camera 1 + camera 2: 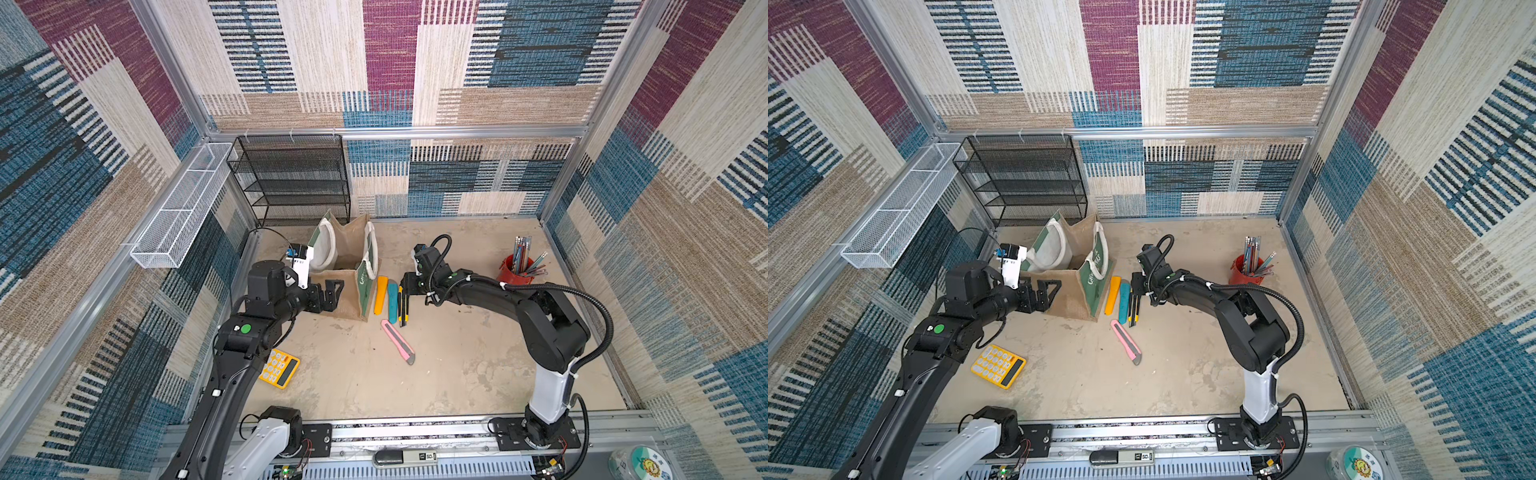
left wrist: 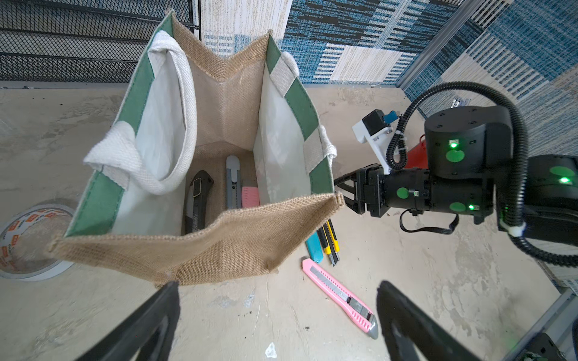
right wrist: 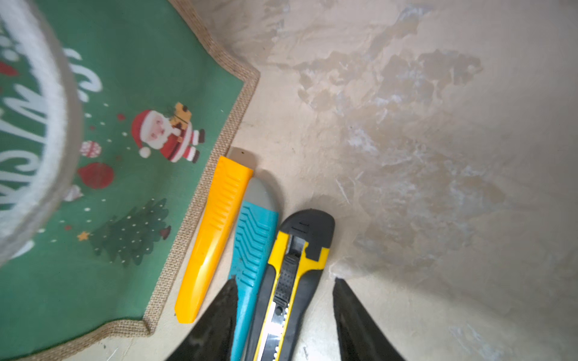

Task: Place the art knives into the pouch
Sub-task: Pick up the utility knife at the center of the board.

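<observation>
Right now, your right gripper (image 3: 284, 278) straddles the yellow-and-black snap-blade art knife (image 3: 294, 268), jaws half-spread; you cannot tell whether they pinch it. The knife lies flat at three o'clock of the tan burlap pouch with green panels (image 1: 349, 303), beside a teal plastic knife (image 3: 253, 243). Your left gripper (image 2: 278, 283) gapes wide, empty, at the pouch's eight o'clock.
</observation>
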